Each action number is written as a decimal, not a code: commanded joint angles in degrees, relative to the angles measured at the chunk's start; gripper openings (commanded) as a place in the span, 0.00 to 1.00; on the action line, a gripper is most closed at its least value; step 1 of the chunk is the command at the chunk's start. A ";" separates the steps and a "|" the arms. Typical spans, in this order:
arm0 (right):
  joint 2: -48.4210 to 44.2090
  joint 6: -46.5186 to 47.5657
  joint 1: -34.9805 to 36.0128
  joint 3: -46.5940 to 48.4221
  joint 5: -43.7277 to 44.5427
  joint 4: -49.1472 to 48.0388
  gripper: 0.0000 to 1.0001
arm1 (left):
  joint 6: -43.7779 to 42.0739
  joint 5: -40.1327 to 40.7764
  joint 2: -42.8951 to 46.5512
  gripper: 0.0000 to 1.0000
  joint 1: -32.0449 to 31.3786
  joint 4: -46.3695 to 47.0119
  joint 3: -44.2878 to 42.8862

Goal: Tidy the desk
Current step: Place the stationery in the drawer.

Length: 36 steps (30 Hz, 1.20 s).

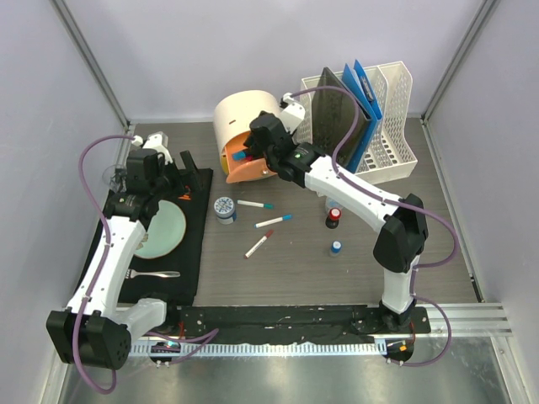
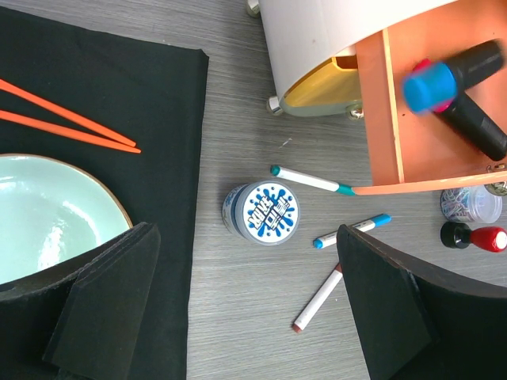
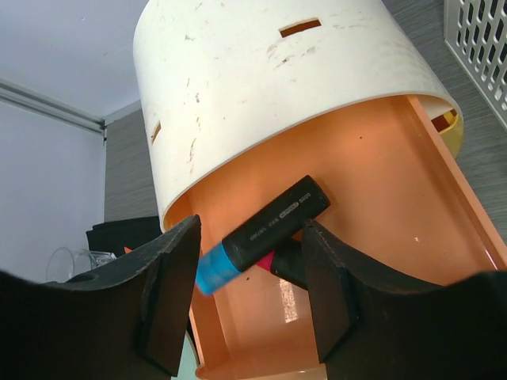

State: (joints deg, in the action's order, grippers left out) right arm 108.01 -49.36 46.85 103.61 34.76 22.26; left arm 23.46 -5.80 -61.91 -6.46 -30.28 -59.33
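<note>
The desk (image 1: pixel 286 269) is a grey-brown wood-grain tabletop. At its back stands a round white organizer (image 1: pixel 238 114) with its orange drawer (image 1: pixel 244 172) pulled out. My right gripper (image 3: pixel 252 229) hangs over that drawer, jaws apart. A black highlighter with a blue cap (image 3: pixel 273 223) lies slanted between the fingers, its cap blurred, above a pink-capped one (image 3: pixel 289 265). Seen from the left wrist, both highlighters (image 2: pixel 455 75) are inside the drawer (image 2: pixel 428 150). My left gripper (image 2: pixel 245 261) stands wide open and empty above the desk near the mat.
Three pens (image 1: pixel 274 220) and a can with a blue-splash lid (image 1: pixel 225 207) lie mid-desk, with a red-black stamp (image 1: pixel 334 217) and a small blue-capped bottle (image 1: pixel 336 247) to the right. The black mat (image 1: pixel 189 252) carries a plate (image 1: pixel 160 229), fork and chopsticks (image 2: pixel 71 127). A file rack (image 1: pixel 387 126) stands back right.
</note>
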 commanded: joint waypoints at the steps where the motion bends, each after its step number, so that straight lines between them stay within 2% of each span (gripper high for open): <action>1: -3.15 3.13 0.08 3.00 0.22 -2.05 0.61 | -1.14 0.35 0.39 1.00 0.22 1.45 -1.40; 8: -6.84 15.60 0.08 8.88 -10.14 -2.22 0.65 | -0.88 0.18 0.03 1.00 0.22 1.54 -1.93; 12: -10.88 22.98 0.17 7.66 -12.61 -1.96 0.70 | 0.00 -0.08 -0.14 1.00 0.31 1.98 -1.93; 15: -15.44 25.10 0.08 2.49 -16.47 -1.87 0.73 | 0.44 0.09 0.12 1.00 0.22 2.25 -1.75; 20: -23.26 23.35 -0.09 -11.74 -24.11 -2.31 0.73 | 1.06 0.44 0.56 1.00 0.22 2.68 -1.41; 25: -26.97 19.84 0.00 -25.89 -27.29 -3.63 0.69 | 2.90 1.23 1.35 1.00 0.22 4.18 -0.17; 30: -27.06 19.30 0.00 -30.04 -30.89 -5.12 0.64 | 3.96 1.41 1.88 1.00 0.22 5.23 1.15; 36: -25.13 21.50 0.00 -29.70 -27.47 -5.47 0.60 | 4.05 1.50 1.97 1.00 0.22 5.15 1.41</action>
State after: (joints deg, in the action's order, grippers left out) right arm 82.89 -29.28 46.81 72.18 6.11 20.32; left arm 26.96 -5.04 -61.28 -6.46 -27.79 -58.19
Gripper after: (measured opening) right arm 0.599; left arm 0.996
